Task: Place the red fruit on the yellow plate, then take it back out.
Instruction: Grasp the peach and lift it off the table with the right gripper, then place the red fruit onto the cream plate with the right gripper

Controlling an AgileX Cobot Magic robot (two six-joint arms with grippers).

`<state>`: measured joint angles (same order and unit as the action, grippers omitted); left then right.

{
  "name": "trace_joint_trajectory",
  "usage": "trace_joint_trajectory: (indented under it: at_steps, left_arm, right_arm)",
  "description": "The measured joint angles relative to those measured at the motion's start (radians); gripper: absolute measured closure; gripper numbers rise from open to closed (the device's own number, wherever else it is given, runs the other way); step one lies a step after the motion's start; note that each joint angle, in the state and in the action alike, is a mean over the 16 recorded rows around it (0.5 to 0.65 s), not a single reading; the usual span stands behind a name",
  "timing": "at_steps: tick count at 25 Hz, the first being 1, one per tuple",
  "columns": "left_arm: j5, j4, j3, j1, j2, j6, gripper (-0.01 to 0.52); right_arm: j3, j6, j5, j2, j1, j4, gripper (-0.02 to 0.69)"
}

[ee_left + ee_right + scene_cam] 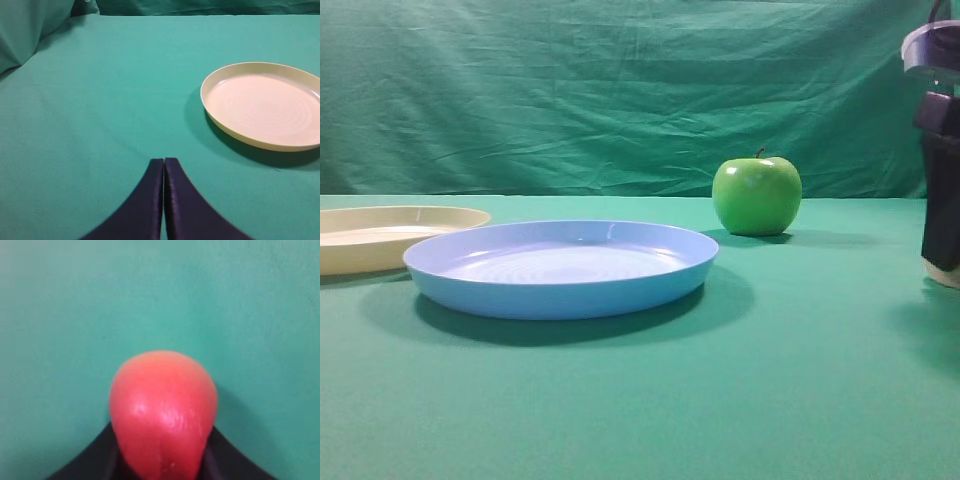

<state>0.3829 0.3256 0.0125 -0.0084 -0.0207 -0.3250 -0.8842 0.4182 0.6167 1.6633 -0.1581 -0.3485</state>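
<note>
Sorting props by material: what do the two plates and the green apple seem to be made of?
Yellow plate: likely plastic, semi-gloss, faint moulded rings inside. Blue plate: apparently the same plastic, same rings and soft sheen. Green apple: very shiny, uniform skin, perhaps a plastic replica, though a waxed real one can't be excluded.

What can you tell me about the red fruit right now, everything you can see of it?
The red fruit is round and smooth, red with a soft sheen, paling to orange-peach at its far end. It sits between the dark fingers of the right end effector, which flank it on both sides, above green cloth. In the exterior high view only a pale sliver shows at the right edge.
</note>
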Motion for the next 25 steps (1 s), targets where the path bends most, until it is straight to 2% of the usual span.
trace_joint_trajectory:
  at_steps: [3, 6, 16, 25]
  left_arm:
    - [0.0, 0.0, 0.0, 0.0, 0.0, 0.0, 0.514]
    - [0.0, 0.0, 0.0, 0.0, 0.0, 0.0, 0.514]
    - [0.0, 0.0, 0.0, 0.0, 0.0, 0.0, 0.514]
    - [0.0, 0.0, 0.0, 0.0, 0.0, 0.0, 0.514]
  right_arm:
    - [-0.06, 0.007, 0.036, 0.002, -0.005, -0.017, 0.43]
    - [-0.135, 0.02, 0.073, 0.004, -0.025, -0.036, 0.458]
    - [-0.45, 0.07, 0.142, 0.049, -0.204, -0.098, 0.469]
    - [-0.781, 0.096, 0.175, 0.217, -0.424, -0.105, 0.469]
